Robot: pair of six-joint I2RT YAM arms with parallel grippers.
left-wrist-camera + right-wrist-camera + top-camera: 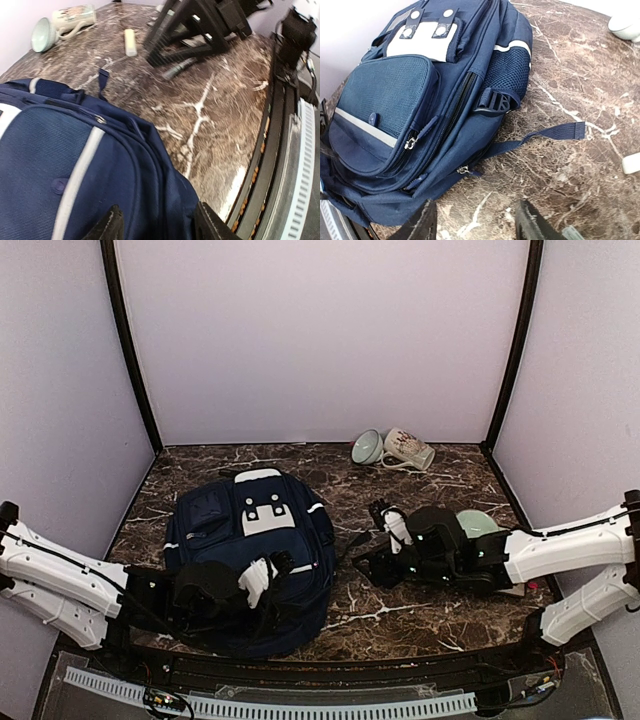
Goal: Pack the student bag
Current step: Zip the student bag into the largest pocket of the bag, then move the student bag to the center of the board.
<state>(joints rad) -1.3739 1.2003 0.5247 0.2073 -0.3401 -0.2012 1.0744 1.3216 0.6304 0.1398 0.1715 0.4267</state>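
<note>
Brown marble-patterned tabletop (400, 615), white-veined and glossy, enclosed by plain pale walls (320, 340). At left, the left gripper (157, 226) sits over the near edge of the student bag (220, 530), jaws parted and clamping nothing. The bag lies flat, left of centre, front upward: soft navy woven fabric, white stripe trim, a mesh side pocket (506, 70), zips (452, 117) apparently closed. The right gripper (480, 220) stands just beside the bag over bare table, likewise released. Near it lie a cream stick (130, 42) and a grey pen (177, 69), both slim and rigid. Assessment: nothing packed yet, and the opening stage is in hand. The next move likely requires pinching a small metal zip pull (410, 143) while steadying limp cloth.
</note>
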